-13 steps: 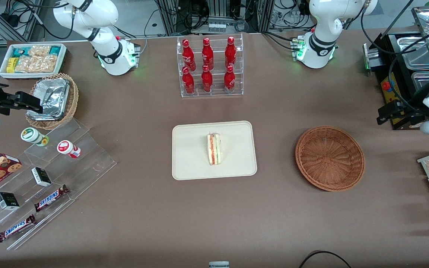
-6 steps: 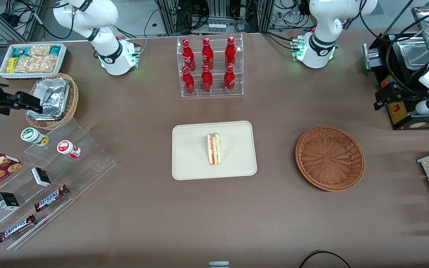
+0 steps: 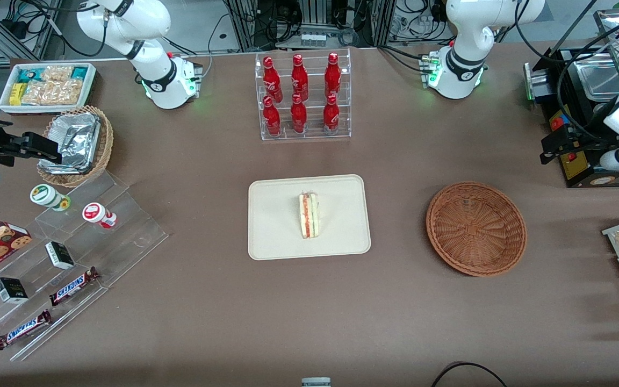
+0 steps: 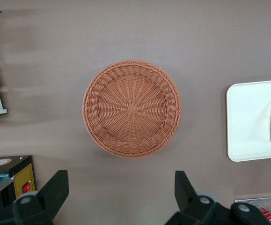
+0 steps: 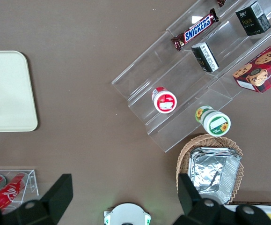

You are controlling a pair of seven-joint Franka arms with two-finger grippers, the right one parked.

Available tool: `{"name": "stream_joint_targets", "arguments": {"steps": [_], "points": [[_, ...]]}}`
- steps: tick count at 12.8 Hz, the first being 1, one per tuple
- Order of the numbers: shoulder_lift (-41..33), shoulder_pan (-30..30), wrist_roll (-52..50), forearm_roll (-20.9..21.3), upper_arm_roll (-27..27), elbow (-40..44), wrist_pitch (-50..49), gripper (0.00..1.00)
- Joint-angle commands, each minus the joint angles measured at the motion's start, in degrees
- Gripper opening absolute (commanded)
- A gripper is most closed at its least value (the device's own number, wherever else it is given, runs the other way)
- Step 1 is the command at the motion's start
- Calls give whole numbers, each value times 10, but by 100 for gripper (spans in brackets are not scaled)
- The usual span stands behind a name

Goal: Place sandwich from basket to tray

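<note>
The sandwich (image 3: 309, 215), a plastic-wrapped wedge showing red, orange and green filling, lies near the middle of the cream tray (image 3: 277, 236). The round reddish-brown wicker basket (image 3: 476, 228) sits apart, toward the working arm's end. The gripper (image 4: 121, 197) hangs spread wide beyond the basket's edge.

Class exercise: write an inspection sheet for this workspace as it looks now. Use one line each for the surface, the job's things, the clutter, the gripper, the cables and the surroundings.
Surface: brown table, flat, no spills seen.
Job's things: sandwich lies on the tray; the basket holds nothing and sits beside the tray, toward the working arm's end.
Clutter: rack of red bottles, clear stepped stand with candy bars and small boxes, bin of snack packets, lighter basket of foil trays.
Gripper: gripper open, holding nothing, hovering above the table near the basket, at the working arm's end.
Cables: black cable at the table edge nearest the front camera.
Surroundings: black machine with metal pans, equipment racks above the table edge.
</note>
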Motion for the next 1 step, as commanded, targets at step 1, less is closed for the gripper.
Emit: {"name": "stream_joint_targets", "arguments": {"steps": [1], "points": [[2,-8,0,9,8,23,-18,100]]}}
